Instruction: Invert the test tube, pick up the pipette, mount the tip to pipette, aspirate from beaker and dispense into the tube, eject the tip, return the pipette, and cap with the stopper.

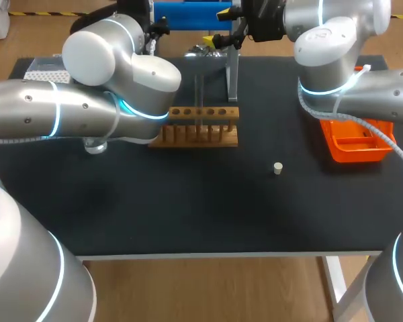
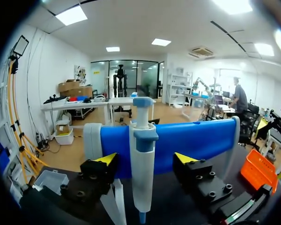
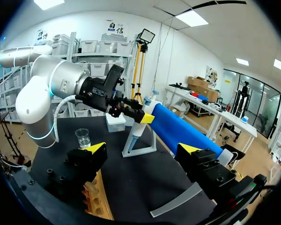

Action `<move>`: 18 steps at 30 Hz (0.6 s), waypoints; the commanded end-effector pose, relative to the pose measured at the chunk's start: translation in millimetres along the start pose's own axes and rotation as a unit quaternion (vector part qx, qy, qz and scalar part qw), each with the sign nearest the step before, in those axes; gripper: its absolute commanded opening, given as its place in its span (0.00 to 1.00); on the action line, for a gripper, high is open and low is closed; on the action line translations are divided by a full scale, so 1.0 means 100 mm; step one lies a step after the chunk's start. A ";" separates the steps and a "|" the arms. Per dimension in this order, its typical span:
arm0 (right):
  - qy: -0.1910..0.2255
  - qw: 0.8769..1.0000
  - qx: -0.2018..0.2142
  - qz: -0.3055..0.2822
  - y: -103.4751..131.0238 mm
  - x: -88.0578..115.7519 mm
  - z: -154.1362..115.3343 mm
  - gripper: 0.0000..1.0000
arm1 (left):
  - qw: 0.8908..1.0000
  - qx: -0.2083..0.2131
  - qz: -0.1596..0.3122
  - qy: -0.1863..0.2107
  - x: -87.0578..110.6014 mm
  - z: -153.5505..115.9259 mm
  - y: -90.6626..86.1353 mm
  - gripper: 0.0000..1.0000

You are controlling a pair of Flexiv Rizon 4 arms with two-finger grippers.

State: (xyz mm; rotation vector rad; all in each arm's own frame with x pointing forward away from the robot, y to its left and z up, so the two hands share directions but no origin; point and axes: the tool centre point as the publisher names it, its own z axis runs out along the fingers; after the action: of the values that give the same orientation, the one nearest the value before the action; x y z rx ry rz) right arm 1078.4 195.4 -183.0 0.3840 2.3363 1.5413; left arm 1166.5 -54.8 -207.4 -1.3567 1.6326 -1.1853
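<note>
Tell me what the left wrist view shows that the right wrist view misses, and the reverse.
Only the left wrist view: the orange tray. Only the right wrist view: the beaker, the wooden rack and the left arm. Both: the pipette, standing between the left gripper's open fingers.

I'm seeing a lab bench here: wooden test tube rack (image 1: 203, 114), pipette (image 2: 143, 164) on its stand (image 3: 141, 149), glass beaker (image 3: 83, 138).

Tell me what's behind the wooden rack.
The pipette stand, holding the pipette between the left gripper's open fingers. The left arm hides whatever is behind the rack's left end.
</note>
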 end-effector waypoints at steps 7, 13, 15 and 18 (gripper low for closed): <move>0.001 1.000 0.001 0.000 0.00 -0.01 0.00 1.00 | 1.000 0.019 0.013 -0.001 0.03 -0.17 -0.23 1.00; 0.001 1.000 0.001 0.000 0.00 -0.01 0.00 1.00 | 0.999 0.030 0.022 -0.007 0.07 -0.32 -0.36 1.00; 0.001 1.000 0.001 0.000 0.00 -0.01 0.00 1.00 | 0.999 0.033 0.023 -0.008 0.09 -0.39 -0.41 1.00; 0.001 1.000 0.001 0.000 0.00 -0.01 0.00 1.00 | 0.999 0.032 0.027 0.001 0.13 -0.51 -0.46 1.00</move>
State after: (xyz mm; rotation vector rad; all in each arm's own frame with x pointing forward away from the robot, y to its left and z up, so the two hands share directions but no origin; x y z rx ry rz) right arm 1078.4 195.4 -183.0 0.3841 2.3364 1.5413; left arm 1144.6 -61.9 -157.6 -1.2554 1.5721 -1.2088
